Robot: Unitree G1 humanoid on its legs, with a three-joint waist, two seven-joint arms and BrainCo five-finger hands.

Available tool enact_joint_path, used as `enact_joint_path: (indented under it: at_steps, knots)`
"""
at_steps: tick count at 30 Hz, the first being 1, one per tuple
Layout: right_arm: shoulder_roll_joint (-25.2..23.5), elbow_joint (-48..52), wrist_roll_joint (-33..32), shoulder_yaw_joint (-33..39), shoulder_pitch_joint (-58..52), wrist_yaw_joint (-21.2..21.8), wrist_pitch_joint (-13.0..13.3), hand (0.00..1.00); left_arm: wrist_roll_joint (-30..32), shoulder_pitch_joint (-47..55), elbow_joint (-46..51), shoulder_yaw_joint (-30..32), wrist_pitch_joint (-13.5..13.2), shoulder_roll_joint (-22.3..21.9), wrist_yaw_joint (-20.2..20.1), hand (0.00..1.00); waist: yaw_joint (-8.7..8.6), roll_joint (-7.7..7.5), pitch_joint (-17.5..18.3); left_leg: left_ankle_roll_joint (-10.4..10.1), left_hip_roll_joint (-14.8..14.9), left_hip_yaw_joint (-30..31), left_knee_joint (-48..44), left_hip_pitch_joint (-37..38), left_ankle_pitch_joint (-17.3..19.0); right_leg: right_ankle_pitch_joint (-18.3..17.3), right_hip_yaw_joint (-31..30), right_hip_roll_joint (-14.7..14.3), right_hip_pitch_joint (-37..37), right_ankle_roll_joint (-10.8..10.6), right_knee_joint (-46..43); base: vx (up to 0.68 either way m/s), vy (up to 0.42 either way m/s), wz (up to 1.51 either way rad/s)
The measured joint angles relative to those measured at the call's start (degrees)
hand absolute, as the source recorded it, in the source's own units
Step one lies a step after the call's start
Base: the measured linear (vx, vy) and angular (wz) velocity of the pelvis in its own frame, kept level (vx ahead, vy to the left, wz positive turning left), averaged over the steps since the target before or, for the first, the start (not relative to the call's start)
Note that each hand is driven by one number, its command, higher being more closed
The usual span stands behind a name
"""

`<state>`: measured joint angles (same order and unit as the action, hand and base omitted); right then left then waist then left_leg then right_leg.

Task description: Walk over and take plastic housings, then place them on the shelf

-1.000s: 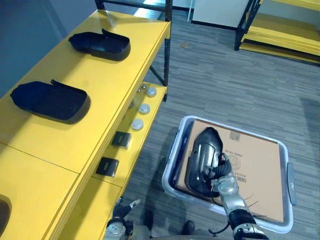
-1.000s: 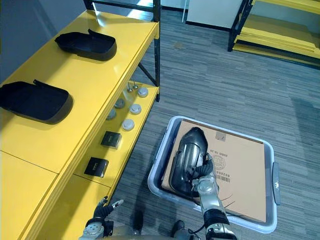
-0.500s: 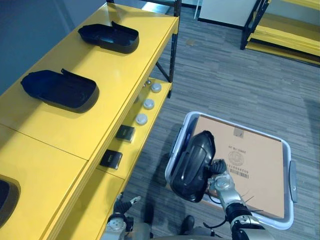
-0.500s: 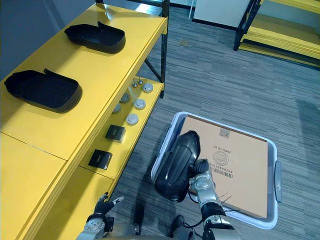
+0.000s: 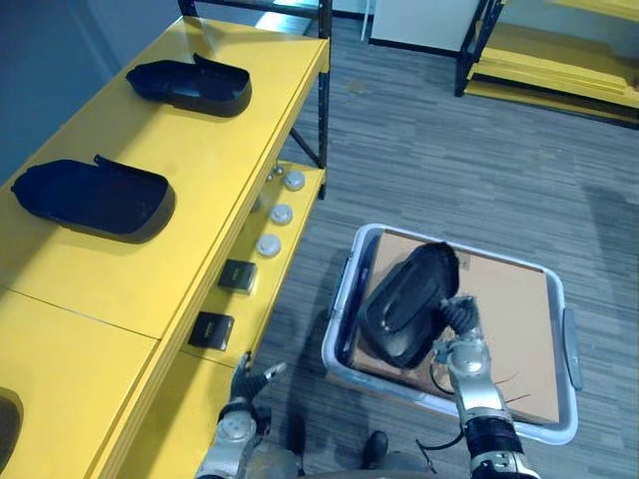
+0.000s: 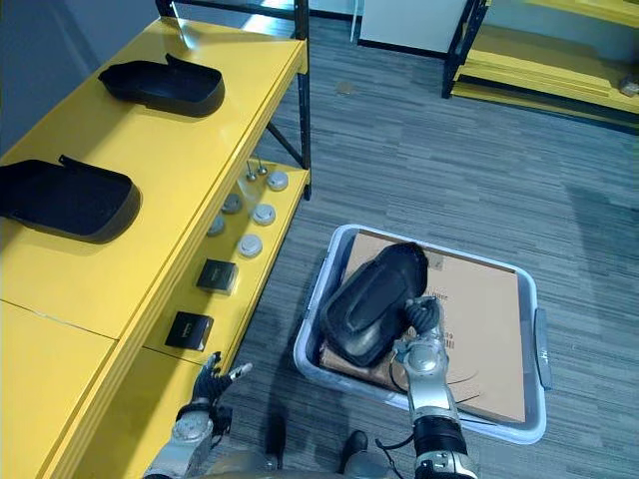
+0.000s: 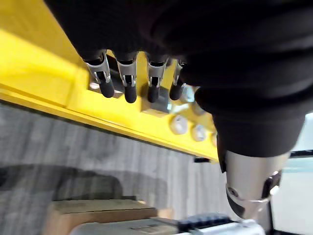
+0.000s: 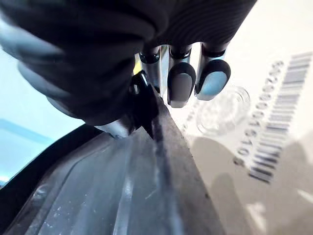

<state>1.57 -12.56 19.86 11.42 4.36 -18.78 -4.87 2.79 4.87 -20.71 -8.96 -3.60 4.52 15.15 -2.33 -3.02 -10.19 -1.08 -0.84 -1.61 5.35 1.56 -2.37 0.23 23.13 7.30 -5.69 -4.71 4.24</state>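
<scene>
My right hand (image 5: 457, 329) is shut on the edge of a black plastic housing (image 5: 404, 302), which hangs tilted over the left part of a pale bin (image 5: 451, 408); its fingers (image 8: 181, 81) curl over the housing's rim (image 8: 146, 161). Three more black housings (image 5: 95, 198) (image 5: 190, 85) lie on the yellow shelf top (image 5: 215, 150). Low beside the shelf's lower level, my left hand (image 5: 240, 411) is open with straight fingers (image 7: 128, 83) and holds nothing.
A cardboard sheet (image 5: 509, 329) lines the bin on the grey floor. The lower yellow shelf level (image 5: 262, 289) carries small black boxes (image 5: 211, 329) and several round white caps (image 5: 270, 244). Another yellow rack (image 5: 549, 60) stands at the back right.
My right hand closed on the housing and lifted it off the cardboard. The camera shifted, and the left hand stayed open.
</scene>
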Motion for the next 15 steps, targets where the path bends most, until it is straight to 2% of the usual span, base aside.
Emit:
enact_joint_path:
  at_steps: [8,11,15]
  knots:
    - [0.06,12.93,6.39,-2.26,-2.38,-0.54,0.05,1.0,1.44,-0.81,24.11,-5.97,-2.73,-1.54,0.95,0.0,-0.24,0.28,1.0,0.8,0.12,-0.34,-0.65,0.06,0.51,0.0,-0.93,-0.19,0.12,0.02,-0.14,-0.02,0.008,-0.04]
    - [0.11,16.33,8.43,-4.11,-2.34,-1.21,0.08,1.0,3.42,-4.05,28.47,-7.66,-4.01,-1.52,2.21,0.0,-0.24,0.47,2.76,1.26,-0.06,-0.96,-1.49,0.05,0.85,-0.01,-1.36,-0.11,-0.06,0.02,-0.14,0.04,0.009,-0.09]
    - [0.15,19.77,10.12,-6.72,-1.54,-1.3,0.53,1.0,4.75,-7.4,31.24,-10.36,-4.55,-1.51,2.59,0.0,-0.43,0.65,3.24,1.28,-0.13,-1.55,-1.52,0.39,0.86,0.0,-1.81,-0.02,-0.14,0.03,-0.29,0.0,0.007,-0.07]
